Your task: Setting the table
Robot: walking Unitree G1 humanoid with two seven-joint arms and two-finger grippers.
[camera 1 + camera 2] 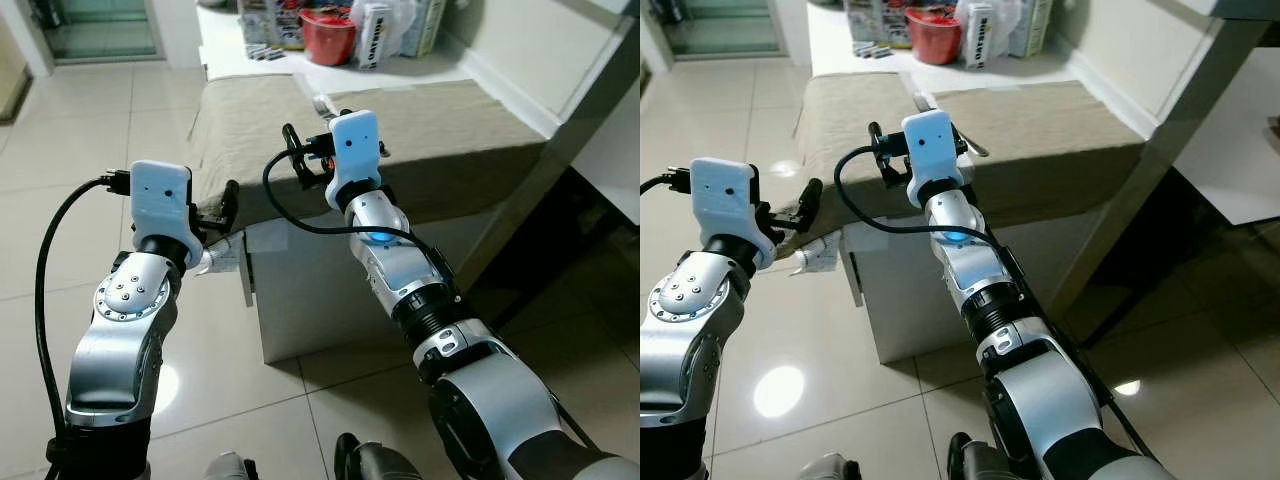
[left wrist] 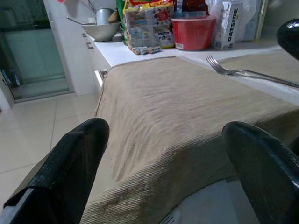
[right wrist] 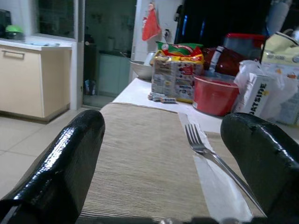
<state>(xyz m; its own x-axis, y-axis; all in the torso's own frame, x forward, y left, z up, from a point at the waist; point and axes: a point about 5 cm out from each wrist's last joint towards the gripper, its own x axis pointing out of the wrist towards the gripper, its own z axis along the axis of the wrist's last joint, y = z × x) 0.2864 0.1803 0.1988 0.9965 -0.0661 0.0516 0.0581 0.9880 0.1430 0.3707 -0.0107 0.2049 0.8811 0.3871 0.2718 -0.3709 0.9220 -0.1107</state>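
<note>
Two beige placemats lie side by side on a white table, the left placemat point(image 1: 255, 120) and the right placemat point(image 1: 450, 120). A silver fork point(image 3: 201, 144) rests on the white strip between them, tines pointing to the far side. My left gripper point(image 2: 163, 135) is open and empty, level with the left mat's front left corner where the cloth drapes over the edge. My right gripper point(image 3: 161, 130) is open and empty, just above the mats' front edge, with the fork slightly to its right.
At the table's far end stand a red bowl point(image 1: 328, 38), an oat carton point(image 1: 372, 35), a snack pack point(image 3: 175, 77) and a metal bowl point(image 2: 100, 30). A dark slanted post point(image 1: 560, 150) runs down on the right. Tiled floor point(image 1: 60, 150) lies left of the table.
</note>
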